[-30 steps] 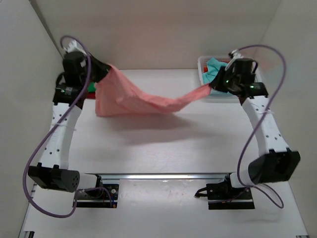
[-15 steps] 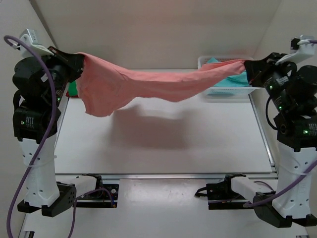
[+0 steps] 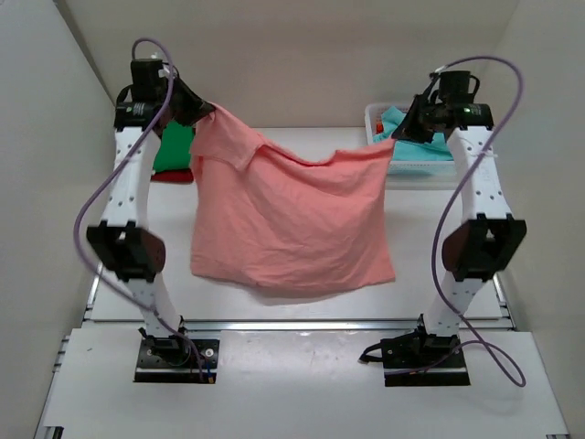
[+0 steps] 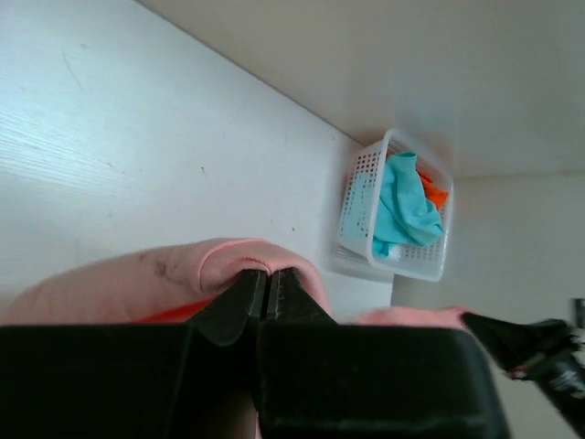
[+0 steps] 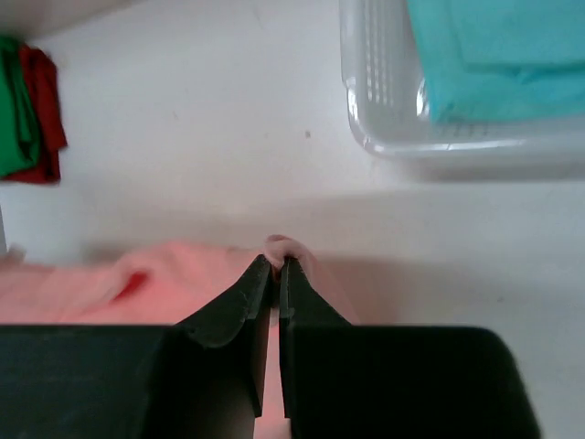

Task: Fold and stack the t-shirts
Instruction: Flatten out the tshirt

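Observation:
The salmon-pink t-shirt [image 3: 292, 219] hangs spread out between both arms, its lower edge just over the table. My left gripper [image 3: 203, 112] is shut on its upper left corner; in the left wrist view the cloth [image 4: 146, 279] folds over the closed tips [image 4: 268, 274]. My right gripper [image 3: 402, 137] is shut on the upper right corner; the right wrist view shows a pinch of pink cloth [image 5: 137, 283] at the closed tips [image 5: 277, 265]. A green t-shirt [image 3: 174, 151] on a red one [image 3: 169, 176] lies at the far left. Teal [image 3: 395, 121] and orange shirts [image 4: 437, 192] sit in the basket.
A white lattice basket [image 3: 420, 169] stands at the far right of the table, also in the left wrist view [image 4: 361, 201] and the right wrist view [image 5: 384, 128]. White walls close in the table on three sides.
Both arms have swung back toward the far side of the table and the pink shirt, earlier pulled into a sagging band, now hangs open as a flat sheet.

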Controlling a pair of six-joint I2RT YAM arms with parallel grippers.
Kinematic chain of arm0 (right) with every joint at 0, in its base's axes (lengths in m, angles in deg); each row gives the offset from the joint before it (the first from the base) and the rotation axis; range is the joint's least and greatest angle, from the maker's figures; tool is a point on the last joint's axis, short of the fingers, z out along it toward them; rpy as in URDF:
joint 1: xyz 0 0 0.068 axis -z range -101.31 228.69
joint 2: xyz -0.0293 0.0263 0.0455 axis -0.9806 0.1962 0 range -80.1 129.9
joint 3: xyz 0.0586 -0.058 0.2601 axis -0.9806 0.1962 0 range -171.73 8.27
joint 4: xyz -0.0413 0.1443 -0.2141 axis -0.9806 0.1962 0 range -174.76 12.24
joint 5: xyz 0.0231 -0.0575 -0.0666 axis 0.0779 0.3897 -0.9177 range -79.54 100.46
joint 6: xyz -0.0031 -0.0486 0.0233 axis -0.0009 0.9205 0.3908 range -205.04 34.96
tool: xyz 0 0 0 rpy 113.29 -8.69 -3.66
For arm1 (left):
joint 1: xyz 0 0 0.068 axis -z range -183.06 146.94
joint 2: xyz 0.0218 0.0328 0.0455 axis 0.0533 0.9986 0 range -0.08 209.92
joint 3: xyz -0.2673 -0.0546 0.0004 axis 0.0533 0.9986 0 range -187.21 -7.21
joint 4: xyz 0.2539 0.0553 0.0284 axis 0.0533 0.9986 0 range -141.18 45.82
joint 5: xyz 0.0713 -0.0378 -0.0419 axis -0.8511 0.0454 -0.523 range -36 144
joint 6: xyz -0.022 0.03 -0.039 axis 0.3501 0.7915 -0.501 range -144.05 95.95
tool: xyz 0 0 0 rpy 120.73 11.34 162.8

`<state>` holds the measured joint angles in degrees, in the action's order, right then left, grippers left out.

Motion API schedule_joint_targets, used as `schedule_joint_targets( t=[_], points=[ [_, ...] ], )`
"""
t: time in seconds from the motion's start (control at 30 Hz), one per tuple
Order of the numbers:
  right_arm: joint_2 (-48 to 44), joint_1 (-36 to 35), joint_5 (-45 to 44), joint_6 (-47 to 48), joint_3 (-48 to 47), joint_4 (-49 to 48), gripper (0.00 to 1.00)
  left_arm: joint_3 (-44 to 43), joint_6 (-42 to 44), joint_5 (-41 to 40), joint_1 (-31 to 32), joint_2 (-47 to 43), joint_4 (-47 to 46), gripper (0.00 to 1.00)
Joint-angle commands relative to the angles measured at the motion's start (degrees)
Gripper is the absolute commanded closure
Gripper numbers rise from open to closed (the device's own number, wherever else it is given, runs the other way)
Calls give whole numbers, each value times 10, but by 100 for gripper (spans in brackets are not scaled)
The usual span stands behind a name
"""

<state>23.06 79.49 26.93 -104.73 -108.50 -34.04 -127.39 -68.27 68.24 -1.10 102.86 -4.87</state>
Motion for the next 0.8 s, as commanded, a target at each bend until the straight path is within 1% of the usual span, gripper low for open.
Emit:
schedule_joint_targets(
  t=[0.0, 0.03, 0.07, 0.1, 0.13, 0.17, 0.2, 0.23, 0.3, 0.33, 0.37, 0.43, 0.47, 0.5, 0.53, 0.57, 0.6, 0.63, 0.67, 0.7, 0.73, 0.77],
  points=[
    [-6, 6, 58, -34, -114, -9, 100, -151, -49, 82, -36, 57, -30, 100],
    [16, 9, 65, -32, -143, -16, 100, -206, -75, 86, -46, 87, -40, 100],
    [37, 10, 66, -33, -192, -28, 100, -239, -92, 97, -49, 96, -63, 100],
    [37, 10, 72, -31, -221, -37, 100, -242, -99, 104, -57, 100, -97, 100],
    [35, 12, 83, -35, -222, -66, 100, -233, -120, 106, -65, 88, -117, 100],
    [23, 22, 94, -49, -212, -93, 100, -201, -138, 115, -70, 63, -172, 100],
    [1, 30, 106, -65, -196, -121, 100, -170, -148, 120, -77, 37, -207, 100],
    [-6, 35, 108, -69, -178, -122, 100, -160, -148, 118, -83, 27, -223, 100],
    [-22, 46, 121, -73, -164, -124, 100, -146, -135, 112, -85, 0, -215, 100],
    [-28, 48, 124, -75, -141, -121, 100, -140, -118, 107, -86, -14, -206, 100],
    [-35, 50, 131, -71, -129, -121, 100, -116, -95, 103, -82, -32, -192, 100],
    [-46, 48, 134, -64, -70, -115, 100, -41, -82, 106, -77, -70, -200, 100],
    [-53, 46, 133, -61, -53, -118, 100, 36, -82, 109, -80, -103, -217, 100],
    [-56, 40, 140, -55, -18, -120, 100, 127, -86, 106, -69, -122, -253, 100],
    [-59, 39, 147, -52, 23, -120, 100, 169, -94, 97, -61, -163, -288, 100],
    [-68, 34, 145, -47, 39, -127, 100, 262, -106, 95, -60, -200, -311, 100],
    [-78, 27, 146, -38, 83, -132, 100, 345, -113, 97, -55, -218, -341, 100],
    [-87, 24, 145, -33, 133, -136, 100, 382, -116, 87, -48, -247, -354, 100],
    [-97, 18, 133, -33, 163, -142, 100, 450, -111, 83, -49, -273, -353, 100],
    [-115, 11, 114, -33, 221, -148, 100, 506, -104, 77, -43, -300, -341, 100],
    [-125, 5, 104, -26, 279, -149, 100, 538, -99, 71, -37, -313, -330, 100],
    [-144, 0, 78, -25, 309, -155, 100, 599, -93, 67, -33, -340, -326, 100]
  ],
)
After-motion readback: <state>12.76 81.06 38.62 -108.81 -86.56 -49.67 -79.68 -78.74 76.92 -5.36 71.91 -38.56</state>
